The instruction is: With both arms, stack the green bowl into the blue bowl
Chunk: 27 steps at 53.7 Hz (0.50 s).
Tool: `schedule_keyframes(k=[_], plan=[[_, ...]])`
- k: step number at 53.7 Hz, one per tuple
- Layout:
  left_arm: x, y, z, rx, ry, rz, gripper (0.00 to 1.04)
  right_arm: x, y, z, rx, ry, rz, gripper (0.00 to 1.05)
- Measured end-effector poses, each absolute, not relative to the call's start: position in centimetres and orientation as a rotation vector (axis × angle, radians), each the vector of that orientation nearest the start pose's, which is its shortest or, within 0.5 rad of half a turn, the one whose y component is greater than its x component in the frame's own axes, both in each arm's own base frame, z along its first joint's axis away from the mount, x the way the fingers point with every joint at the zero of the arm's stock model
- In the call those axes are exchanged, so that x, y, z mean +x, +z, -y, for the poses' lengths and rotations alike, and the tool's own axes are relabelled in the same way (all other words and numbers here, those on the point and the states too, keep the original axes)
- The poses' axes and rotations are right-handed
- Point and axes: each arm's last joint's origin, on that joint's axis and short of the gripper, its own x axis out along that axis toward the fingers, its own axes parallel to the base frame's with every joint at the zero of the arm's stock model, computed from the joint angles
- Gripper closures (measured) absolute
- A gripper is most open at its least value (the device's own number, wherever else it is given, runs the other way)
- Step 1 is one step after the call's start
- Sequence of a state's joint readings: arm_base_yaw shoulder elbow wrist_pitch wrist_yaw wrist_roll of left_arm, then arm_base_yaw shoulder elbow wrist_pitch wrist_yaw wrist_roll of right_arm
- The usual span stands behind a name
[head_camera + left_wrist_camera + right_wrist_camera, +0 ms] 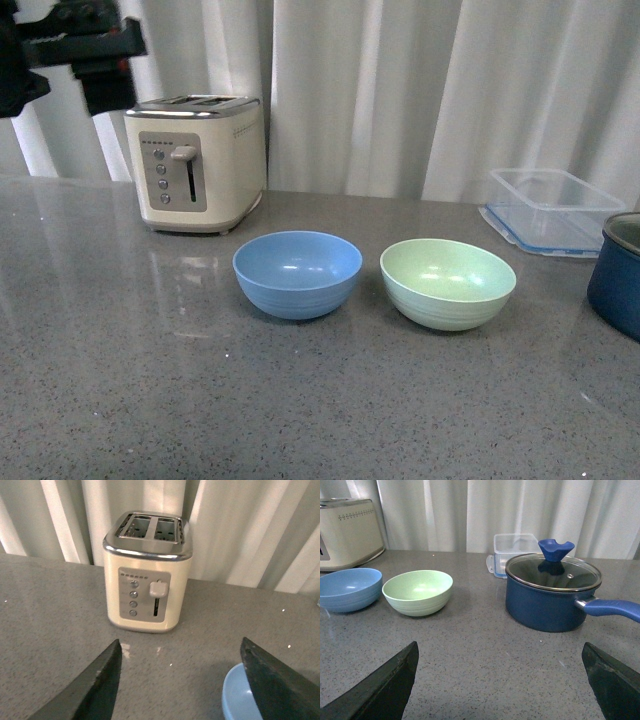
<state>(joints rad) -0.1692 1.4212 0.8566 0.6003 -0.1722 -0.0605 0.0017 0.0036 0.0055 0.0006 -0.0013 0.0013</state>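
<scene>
A: Since neither bowl is held, I'd judge we're at the very start: the reach for the green bowl (448,282) is not yet made.

B: Agreed. It sits upright on the surface (150,400), just right of the blue bowl (297,272), with a narrow gap between them.

A: And the arms?

B: The left end effector (180,642) is spread wide and empty, facing the toaster (147,575) at far left. The right end effector (500,645) is wide and empty too, on the near side, looking across at both bowls and the pot (547,597).

A: So next, the right one probably needs to close on the green bowl's rim while the left steadies the blue bowl.

B: The near side has plenty of open room. Watch the pot on the right, the clear box (553,208) at far right, and the toaster beyond the blue bowl.
</scene>
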Motion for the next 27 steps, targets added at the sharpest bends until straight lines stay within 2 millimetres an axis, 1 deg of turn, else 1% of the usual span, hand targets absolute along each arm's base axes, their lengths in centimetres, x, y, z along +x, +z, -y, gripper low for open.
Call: schedule_keyframes(k=[3, 4, 6, 8, 12, 13, 16, 19, 27], plan=[[30.0, 26.7, 4.2, -0.044, 0.004, 0.022, 0.47, 9.8, 16.5, 0.0, 0.001, 0.003, 0.002, 0.1], [29.3, 25.7, 4.0, -0.033, 0.001, 0.005, 0.52, 9.8, 16.5, 0.0, 0.001, 0.003, 0.002, 0.1], [28.2, 24.3, 3.6, -0.023, -0.004, -0.017, 0.61, 9.8, 16.5, 0.0, 0.001, 0.003, 0.002, 0.1], [27.0, 23.5, 3.3, -0.018, -0.008, -0.02, 0.7, 9.8, 16.5, 0.0, 0.001, 0.003, 0.002, 0.1], [24.9, 22.6, 2.6, -0.014, -0.007, -0.004, 0.88, 9.8, 16.5, 0.0, 0.001, 0.003, 0.002, 0.1], [24.7, 22.6, 2.5, -0.014, -0.006, -0.002, 0.89, 9.8, 16.5, 0.0, 0.002, 0.003, 0.002, 0.1], [23.5, 21.9, 2.1, -0.012, -0.003, 0.001, 1.02, 9.8, 16.5, 0.0, 0.001, 0.003, 0.002, 0.1], [22.6, 21.2, 1.8, -0.008, 0.002, -0.006, 1.01, 9.8, 16.5, 0.0, 0.001, 0.003, 0.002, 0.1], [20.8, 20.1, 1.4, -0.007, -0.001, -0.017, 1.01, 9.8, 16.5, 0.0, 0.001, 0.003, 0.002, 0.1]])
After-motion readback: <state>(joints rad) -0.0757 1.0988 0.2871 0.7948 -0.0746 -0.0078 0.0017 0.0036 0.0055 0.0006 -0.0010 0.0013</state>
